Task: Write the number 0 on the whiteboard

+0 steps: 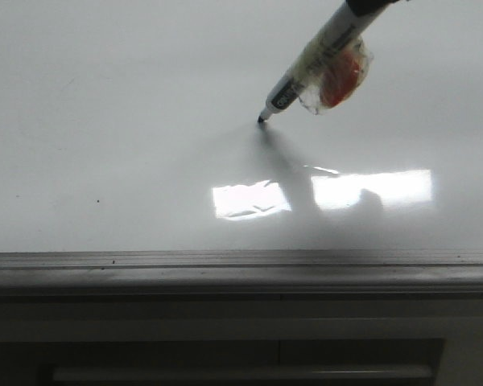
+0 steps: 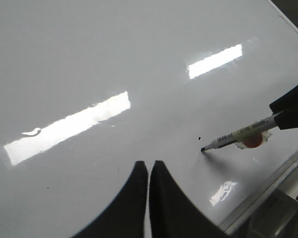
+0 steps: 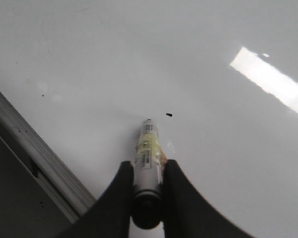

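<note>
The glossy whiteboard (image 1: 105, 121) fills most of every view. No number 0 shows on it, only one small black dot (image 3: 169, 115) just off the marker tip, also seen in the left wrist view (image 2: 199, 139). My right gripper (image 3: 148, 166) is shut on a black-tipped marker (image 3: 148, 144) with an orange piece (image 1: 340, 76) taped to its barrel. The marker (image 1: 314, 60) slants down with its tip at the board surface, meeting its own shadow. My left gripper (image 2: 148, 166) is shut and empty, held over the board (image 2: 89, 49) left of the marker (image 2: 238, 135).
The board's grey metal frame edge (image 1: 225, 261) runs along the near side, also in the right wrist view (image 3: 35, 148) and the left wrist view (image 2: 268, 188). Bright rectangular glare patches (image 1: 249, 199) lie on the board. A dark cabinet front (image 1: 241, 362) is below the edge.
</note>
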